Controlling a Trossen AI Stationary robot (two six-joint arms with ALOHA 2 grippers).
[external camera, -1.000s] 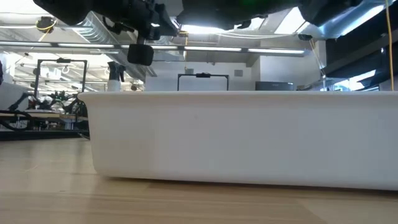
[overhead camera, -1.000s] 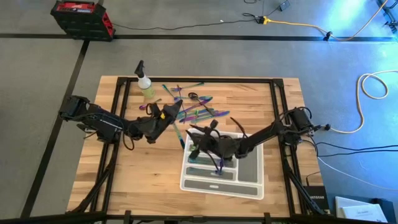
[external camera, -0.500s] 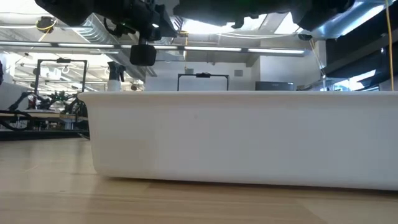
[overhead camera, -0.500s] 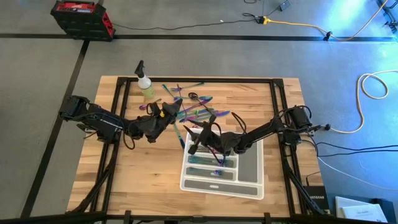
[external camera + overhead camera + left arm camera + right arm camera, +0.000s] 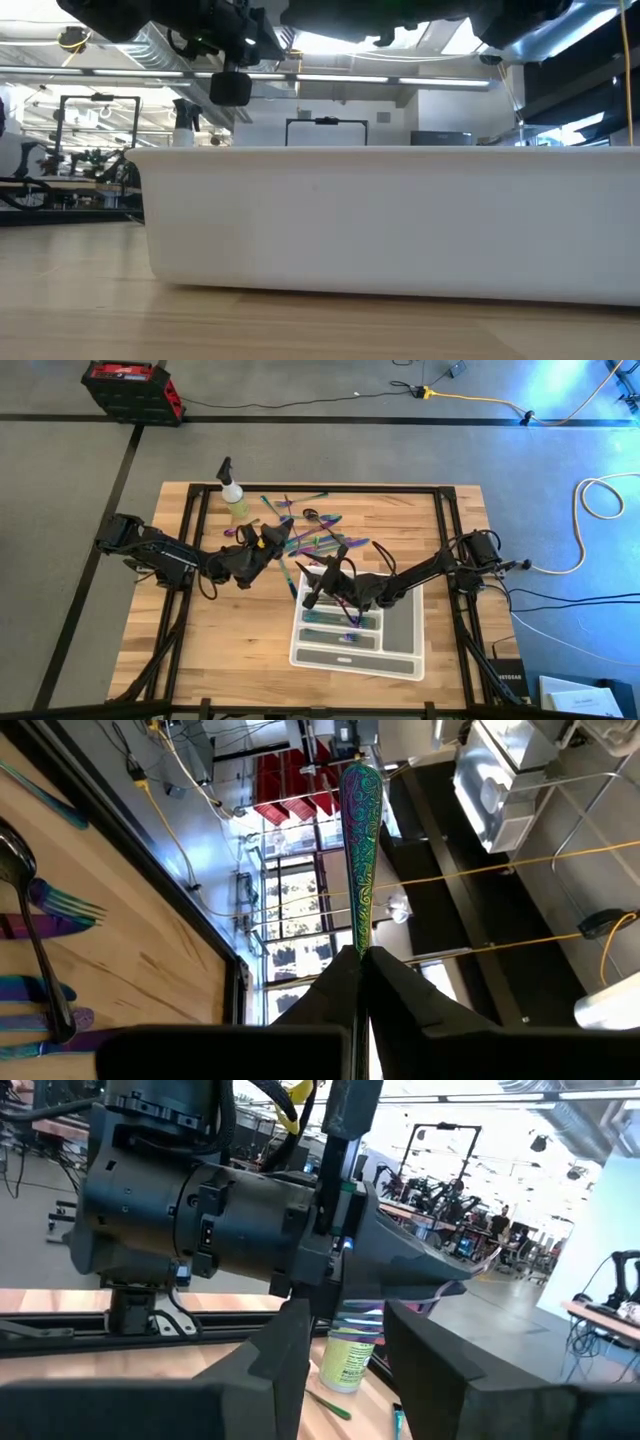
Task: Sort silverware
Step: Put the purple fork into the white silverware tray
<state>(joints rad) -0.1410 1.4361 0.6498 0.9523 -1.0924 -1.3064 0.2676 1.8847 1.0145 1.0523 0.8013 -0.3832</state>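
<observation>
A white compartment tray (image 5: 405, 650) lies on the wooden table (image 5: 230, 640); a spray bottle (image 5: 235, 497) stands apart.

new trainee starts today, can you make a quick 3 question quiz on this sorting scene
1. True or false: the left gripper is shut on a rainbow utensil handle.
2. Where is the spray bottle? A) in the tray B) on the table by the far edge C) on the floor
3. Fill in: the right gripper hangs over the white ___.

Key: 1 true; 2 B; 3 tray. The right jaws stand apart with nothing between them.
</observation>
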